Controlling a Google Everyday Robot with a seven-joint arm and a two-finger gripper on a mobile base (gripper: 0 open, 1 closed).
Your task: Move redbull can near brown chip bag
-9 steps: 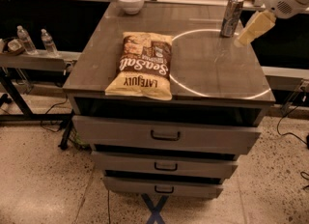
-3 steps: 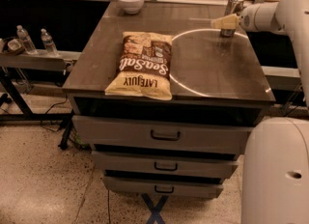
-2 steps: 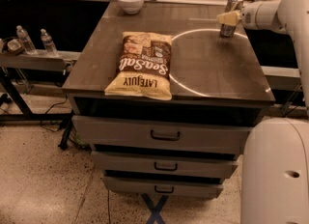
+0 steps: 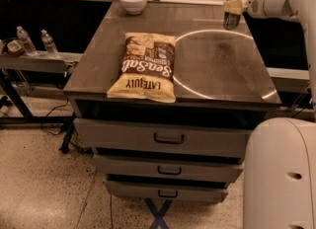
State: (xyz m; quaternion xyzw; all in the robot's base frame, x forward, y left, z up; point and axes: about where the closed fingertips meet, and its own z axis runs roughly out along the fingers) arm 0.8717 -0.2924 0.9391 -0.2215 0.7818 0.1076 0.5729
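The redbull can (image 4: 230, 19), slim and silvery, is at the far right of the table top (image 4: 98, 55), just past the white circle marked on it. My gripper (image 4: 233, 6) comes in from the right on the white arm and is shut on the can's upper part; the can's base looks slightly above the surface. The brown chip bag (image 4: 145, 67), with "Sea Salt" and "LATE JULY" lettering, lies flat near the front of the table, well to the left of the can and nearer the camera.
A white bowl (image 4: 134, 1) sits at the table's back left. Two water bottles (image 4: 48, 43) stand on a low shelf to the left. Drawers (image 4: 168, 139) are below the table top. My white base (image 4: 281, 173) fills the lower right.
The gripper has come in from the right of the can and closed on it. The can now sits slightly higher in view. The bag has not moved.
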